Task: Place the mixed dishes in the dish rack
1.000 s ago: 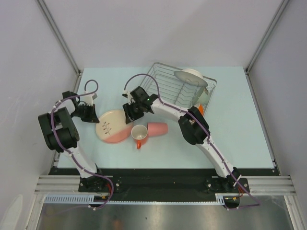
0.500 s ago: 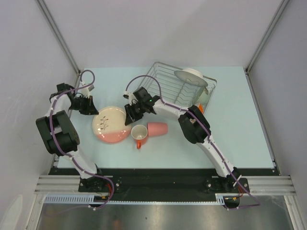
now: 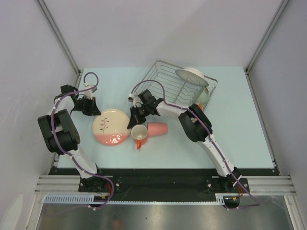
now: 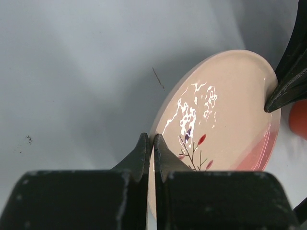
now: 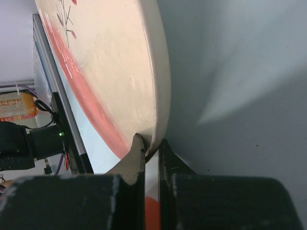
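— What's in the dish rack [image 3: 165,80] right now?

— A large whitish plate [image 3: 192,76], face down. It lies across the top of the wires at the far right end rather than standing in a slot. Below it, in the right corner, a bit of a pale green dish [image 3: 205,97] shows. The right arm's elbow hides most of that corner, so I can't tell how it sits.

— And the other dishes?

— They're on the table [image 3: 240,124], left of the rack and nearer to us. The pink plate [image 3: 111,127] is furthest left, cream face up, with a small painted sprig and a pink band along its near side. Just beside its right rim a mug [image 3: 139,132] stands upright, mouth up, its orange handle pointing toward the arms. A pink tumbler [image 3: 158,128] lies on its side just right of the mug.

— Who has hold of the plate?

— Both arms are at it, from opposite sides. The right gripper [image 5: 149,143] has the right rim pinched, one finger over the face and the other under the edge, closed down to the rim's thickness. The left gripper [image 4: 149,140] is at the left rim with its fingers squeezed shut on it. Its tips are against the edge and the rim is pinched between them.

— Is the plate off the table?

— I can't tell. From above it looks flat.
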Controlling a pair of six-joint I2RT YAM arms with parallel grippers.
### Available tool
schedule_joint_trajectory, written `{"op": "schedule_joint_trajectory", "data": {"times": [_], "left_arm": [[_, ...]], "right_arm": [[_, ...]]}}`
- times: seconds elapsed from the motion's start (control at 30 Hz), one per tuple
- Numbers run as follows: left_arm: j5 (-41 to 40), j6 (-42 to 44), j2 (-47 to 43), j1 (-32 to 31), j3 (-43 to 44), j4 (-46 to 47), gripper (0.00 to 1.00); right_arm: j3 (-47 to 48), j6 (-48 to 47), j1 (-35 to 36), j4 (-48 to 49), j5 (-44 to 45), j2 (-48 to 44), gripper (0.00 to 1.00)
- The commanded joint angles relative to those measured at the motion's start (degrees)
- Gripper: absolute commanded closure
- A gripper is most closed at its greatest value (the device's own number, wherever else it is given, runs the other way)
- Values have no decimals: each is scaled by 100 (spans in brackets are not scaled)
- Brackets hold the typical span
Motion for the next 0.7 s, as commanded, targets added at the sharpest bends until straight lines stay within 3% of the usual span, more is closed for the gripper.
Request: {"op": "schedule_joint_trajectory", "data": {"times": [0.0,0.23,0.37,0.6,0.67], "left_arm": [[1271,-486,84,-463,-156,-293,100],[1332,-512,67,-507,-262,-257,100],[1376,-591,67,-498,-183,-266,92],[1526,-819,190,-577,-279,-3,100],[1570,-925,190,-621,-341,138,100]], "right_arm": [[-251,-455,339,886,205,-150,100],[-471,-736,462,983,557,-458,100],[-550,-824,480,1089,698,-739,100],[-524,-447,418,1554,329,-547,100],[-366,-420,418,1511,250,-451,85]]}}
